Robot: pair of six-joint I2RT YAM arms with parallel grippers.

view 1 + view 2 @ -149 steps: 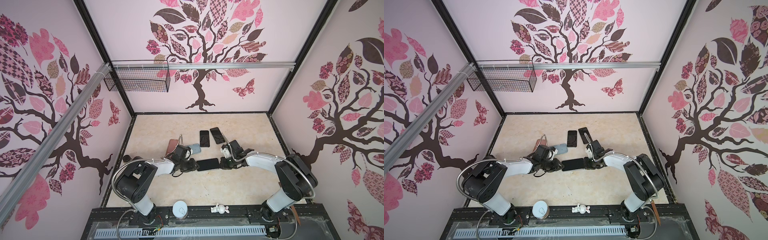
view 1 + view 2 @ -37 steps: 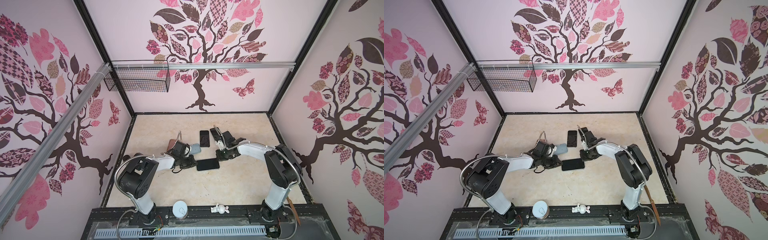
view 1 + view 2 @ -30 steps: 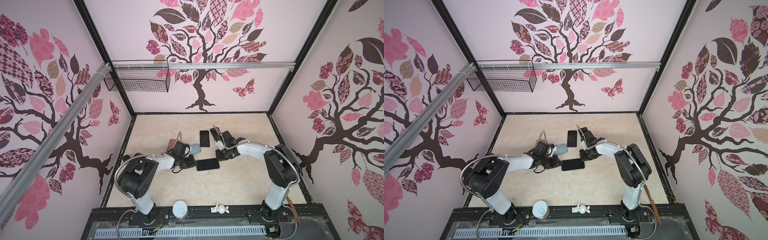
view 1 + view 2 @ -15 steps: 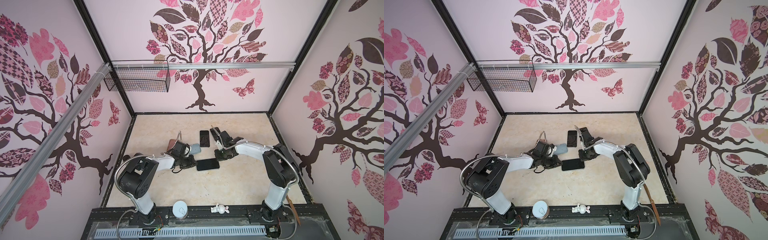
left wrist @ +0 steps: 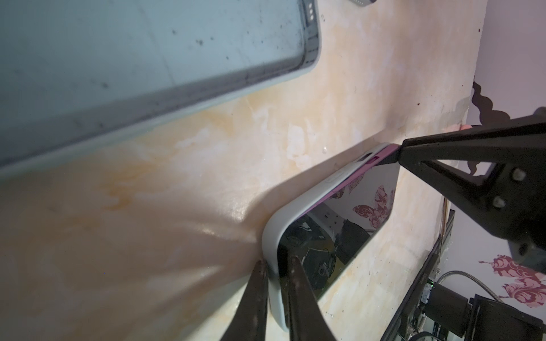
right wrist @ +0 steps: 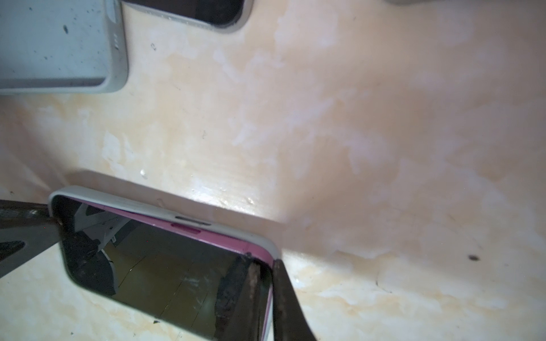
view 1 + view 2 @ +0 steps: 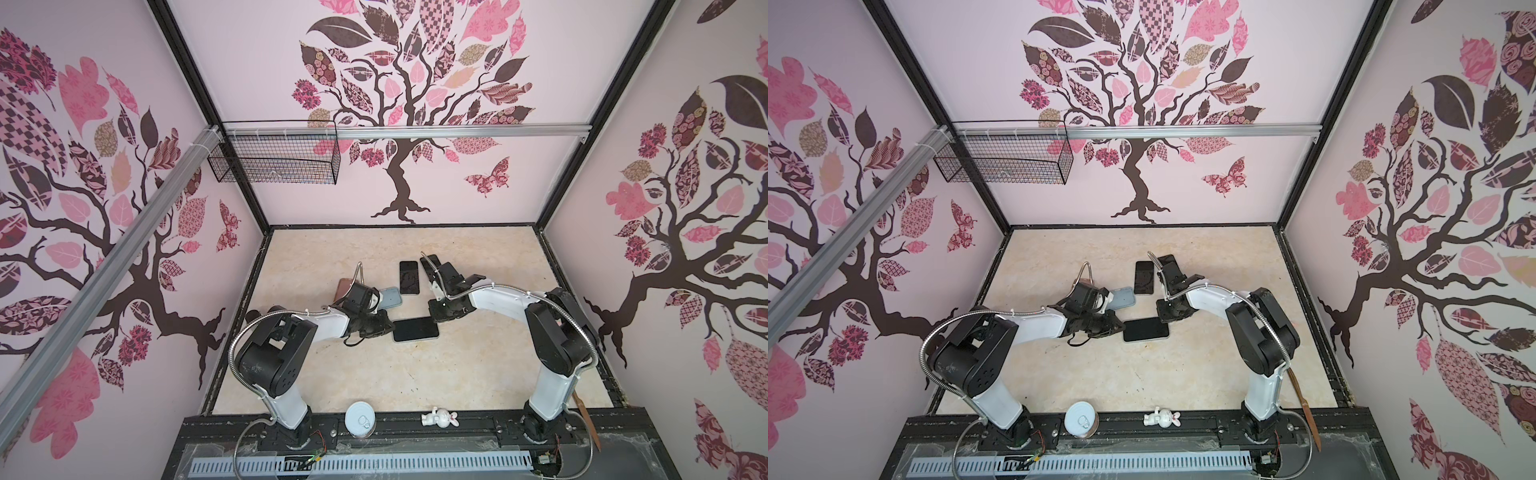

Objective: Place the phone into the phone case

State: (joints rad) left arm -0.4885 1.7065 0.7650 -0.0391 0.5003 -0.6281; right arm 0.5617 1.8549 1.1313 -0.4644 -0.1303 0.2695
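Three phones lie on the desk (image 7: 478, 374). The pink-edged phone (image 7: 415, 329) sits mid-desk, screen up in the grey phone case (image 5: 273, 236), one long side riding above the rim. A bare dark phone (image 7: 408, 277) and a second dark phone (image 7: 428, 261) lie nearer the far edge. Three cases show: the grey one, an empty blue-grey case (image 7: 391, 297) and a reddish-brown one. Of the two claws, the left claw (image 5: 276, 262) pinches the phone case's short end wall. The right claw (image 6: 267, 264), partly open, presses the phone's corner at the opposite end.

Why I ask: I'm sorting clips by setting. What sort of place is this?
Probably a robot test booth, not a home: a table walled by tree-print panels, two robot arms bolted to its front rail, and phones and cases laid out.
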